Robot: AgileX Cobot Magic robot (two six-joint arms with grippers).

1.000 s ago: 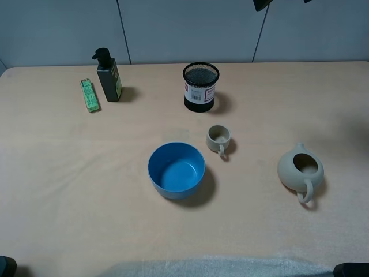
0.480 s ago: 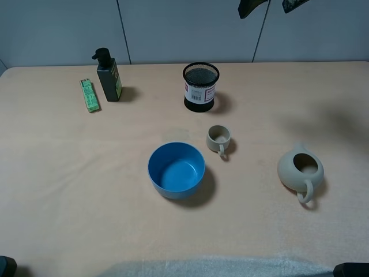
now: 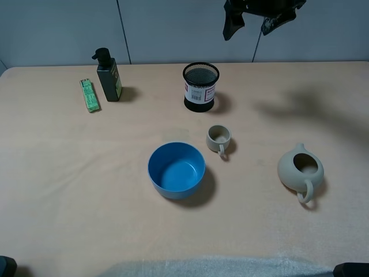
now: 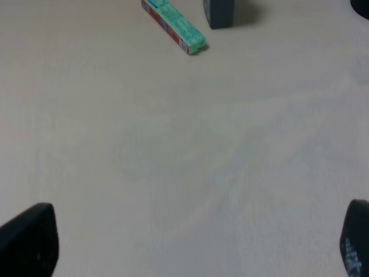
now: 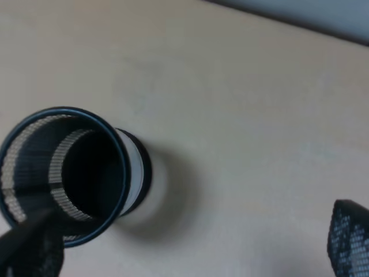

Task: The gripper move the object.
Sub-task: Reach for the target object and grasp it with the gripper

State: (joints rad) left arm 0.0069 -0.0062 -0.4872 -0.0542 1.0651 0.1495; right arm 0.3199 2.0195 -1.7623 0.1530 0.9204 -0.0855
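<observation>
The black wire-mesh pen cup (image 3: pixel 201 86) with a white-and-red barcode label stands upright at the back middle of the table. My right gripper (image 3: pixel 251 22) hangs open and empty in the air, above the cup and to its right. In the right wrist view the cup (image 5: pixel 69 173) shows from above, its opening up, near one finger of the open right gripper (image 5: pixel 190 254). My left gripper (image 4: pixel 190 242) is open and empty over bare table.
A blue bowl (image 3: pixel 176 170), a small beige mug (image 3: pixel 219 138) and a beige teapot (image 3: pixel 301 168) stand in front of the cup. A dark pump bottle (image 3: pixel 108 75) and a green pack (image 3: pixel 89 95) are at the back left; the pack also shows in the left wrist view (image 4: pixel 173 23).
My right gripper has come further into view at the top, moving left and down toward the pen cup. Its shadow on the table has shifted left. Nothing on the table has moved.
</observation>
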